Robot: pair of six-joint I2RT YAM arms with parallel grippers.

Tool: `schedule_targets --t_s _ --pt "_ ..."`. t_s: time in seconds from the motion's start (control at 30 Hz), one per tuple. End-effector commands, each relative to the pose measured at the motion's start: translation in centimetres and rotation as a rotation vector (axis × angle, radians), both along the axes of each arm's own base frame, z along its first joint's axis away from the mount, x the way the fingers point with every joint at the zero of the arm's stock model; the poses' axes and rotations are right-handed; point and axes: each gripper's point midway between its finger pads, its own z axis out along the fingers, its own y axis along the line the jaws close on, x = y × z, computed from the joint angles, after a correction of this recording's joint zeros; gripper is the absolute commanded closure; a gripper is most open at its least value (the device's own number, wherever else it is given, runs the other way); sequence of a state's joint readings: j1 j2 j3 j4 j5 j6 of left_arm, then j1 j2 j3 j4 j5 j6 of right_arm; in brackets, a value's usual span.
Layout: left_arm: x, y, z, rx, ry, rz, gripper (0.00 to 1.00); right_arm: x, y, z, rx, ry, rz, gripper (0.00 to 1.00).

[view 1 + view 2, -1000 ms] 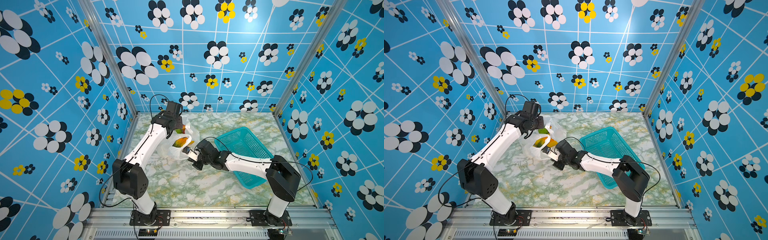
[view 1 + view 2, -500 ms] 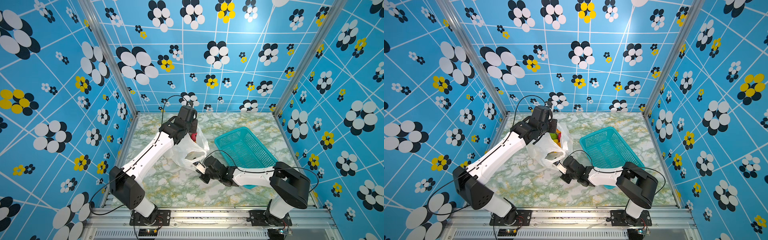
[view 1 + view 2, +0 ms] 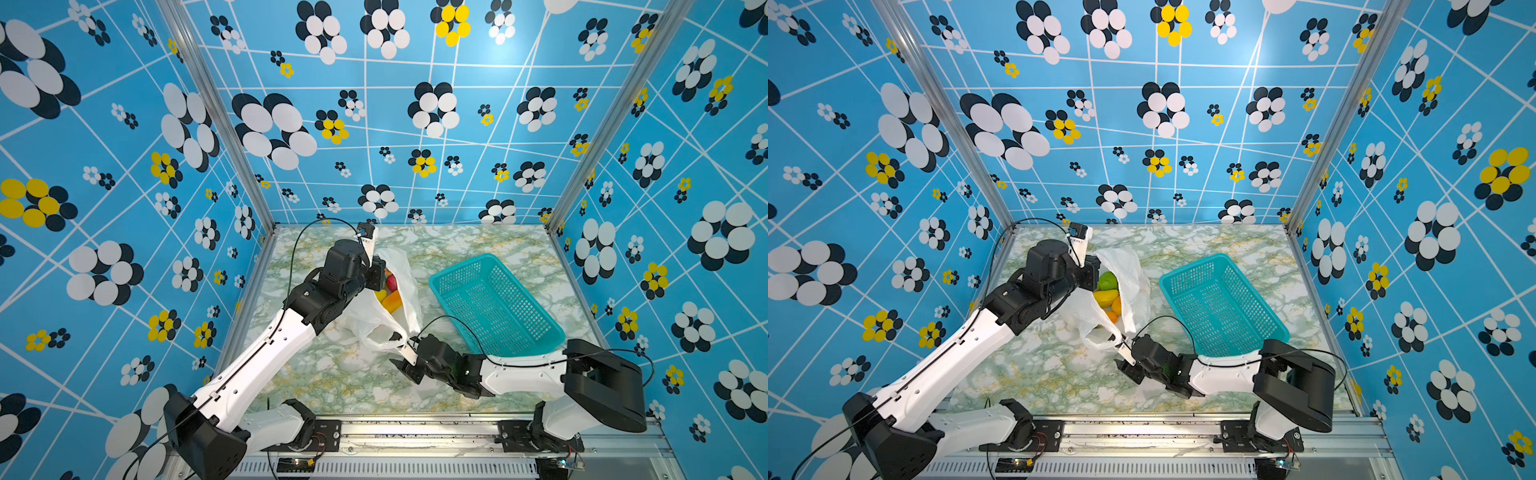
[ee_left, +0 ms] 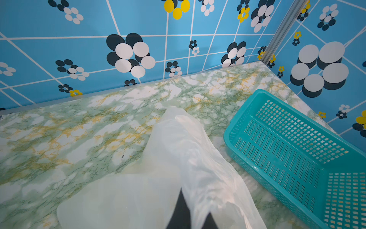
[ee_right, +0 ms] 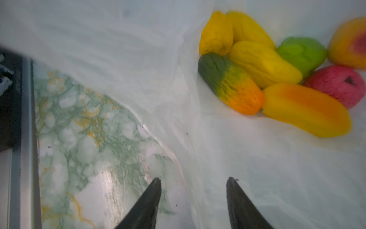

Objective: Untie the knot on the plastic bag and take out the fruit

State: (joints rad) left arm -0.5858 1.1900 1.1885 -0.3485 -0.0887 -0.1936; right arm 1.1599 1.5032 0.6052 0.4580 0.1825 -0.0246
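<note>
Green-and-yellow marbled tabletop (image 3: 332,374) fills a booth of blue flowered walls. On it lies the white plastic bag (image 3: 405,274), its mouth gaping toward the front, just left of a tilted teal mesh basket (image 3: 464,268). The fruit (image 5: 263,67) sits clustered inside the bag: yellow oblong pieces, an orange-green one, a green one and a pinkish-red one. The left gripper (image 4: 190,216) is pressed together on the bag's upper rim, holding the plastic raised. The right gripper (image 5: 193,181) stands low at the mouth's near edge with its jaws spread, the rim of the bag running between them.
</note>
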Motion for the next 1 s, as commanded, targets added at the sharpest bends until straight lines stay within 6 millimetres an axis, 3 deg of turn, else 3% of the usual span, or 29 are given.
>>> schedule_targets --t_s 0.0,0.1,0.2,0.33,0.53,0.7,0.83,0.97 --pt "-0.9 -0.4 0.4 -0.037 -0.019 -0.036 1.0 0.8 -0.3 4.6 0.183 -0.041 -0.064 0.39" --pt "-0.9 -0.4 -0.4 -0.018 0.005 -0.032 1.0 1.5 -1.1 7.0 0.237 -0.057 -0.133 0.34" --pt "-0.9 -0.8 -1.3 -0.024 0.014 -0.046 1.0 2.8 -2.0 8.1 0.254 -0.085 -0.225 0.35" --pt "-0.9 -1.1 -1.4 -0.022 0.024 -0.055 1.0 4.8 -2.6 8.6 0.232 -0.115 -0.36 0.49" --pt "-0.7 -1.6 -1.4 -0.034 0.028 -0.075 1.0 4.3 0.6 8.7 0.223 -0.08 -0.28 0.47" --pt "-0.4 -1.6 -1.1 -0.034 0.02 -0.059 1.0 2.4 4.5 6.7 0.252 -0.013 -0.181 0.32" --pt "-0.3 -1.7 -1.0 -0.036 0.024 -0.063 1.0 -1.3 8.0 5.0 0.191 -0.113 -0.045 0.19" --pt "-0.5 -2.0 -1.1 -0.035 0.025 -0.076 1.0 -0.8 8.5 3.3 0.162 -0.118 -0.087 0.1"
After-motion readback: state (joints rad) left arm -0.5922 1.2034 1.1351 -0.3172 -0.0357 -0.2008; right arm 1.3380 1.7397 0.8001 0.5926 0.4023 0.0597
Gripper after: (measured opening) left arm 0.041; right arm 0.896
